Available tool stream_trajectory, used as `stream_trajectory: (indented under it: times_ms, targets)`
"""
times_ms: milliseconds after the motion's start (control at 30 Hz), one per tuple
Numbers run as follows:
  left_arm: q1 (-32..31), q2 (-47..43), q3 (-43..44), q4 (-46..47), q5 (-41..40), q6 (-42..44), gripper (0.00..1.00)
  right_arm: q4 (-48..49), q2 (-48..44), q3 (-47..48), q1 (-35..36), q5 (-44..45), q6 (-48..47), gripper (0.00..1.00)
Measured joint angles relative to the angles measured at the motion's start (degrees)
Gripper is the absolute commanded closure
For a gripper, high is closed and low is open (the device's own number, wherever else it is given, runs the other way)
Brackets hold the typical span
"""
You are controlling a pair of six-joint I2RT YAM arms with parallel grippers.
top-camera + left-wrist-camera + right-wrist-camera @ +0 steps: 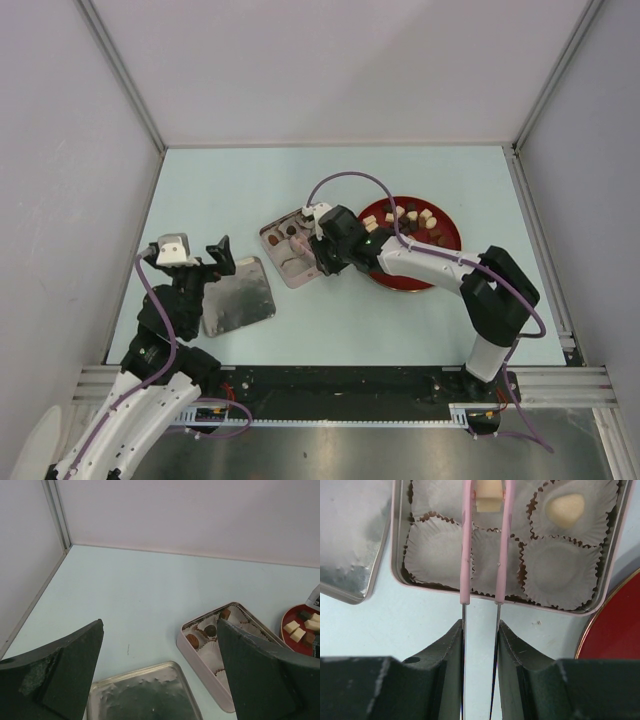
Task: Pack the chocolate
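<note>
My right gripper [480, 625] is shut on pink-tipped tongs [466, 555], whose tips pinch a cream-white chocolate [488, 497] over a paper cup in the square tin [394, 555]. Another cream piece [565, 510] lies in a cup to its right. In the left wrist view the tin [205, 677] also holds brown pieces [192, 640]. More chocolate [400, 215] lies on the red plate [452, 240]. From above, the right gripper [325, 248] hangs over the tin [278, 240]. My left gripper [160, 625] is open and empty above the lid [145, 695].
The tin's silver lid [238, 295] lies flat left of the tin, under the left gripper [205, 262]. The red plate [620, 630] sits close to the tin's right side. Several paper cups [435, 545] stand empty. White walls enclose the table on three sides.
</note>
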Motion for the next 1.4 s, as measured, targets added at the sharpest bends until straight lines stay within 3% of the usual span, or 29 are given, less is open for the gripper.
stream_trajectory:
  times_ms: [267,467,1033,1400]
  targets:
    - [0.0,0.2,-0.3,0.4,0.2,0.1,0.0,-1.0,0.4,0.0,0.1,2.8,0.0,0.66]
    - [0.1,0.4,-0.5,0.4,0.3,0.1,0.0,-0.9,0.6,0.0,0.1,3.4,0.0,0.56]
    - [0.4,1.2,-0.6,0.4,1.1,0.1,0.0,-1.3,-1.7,0.0,-0.4,4.4,0.0,0.55]
    - [0.4,1.3,-0.6,0.4,1.5,0.1,0.0,-7.8,-9.2,0.1,-6.3,10.3,0.1,0.55]
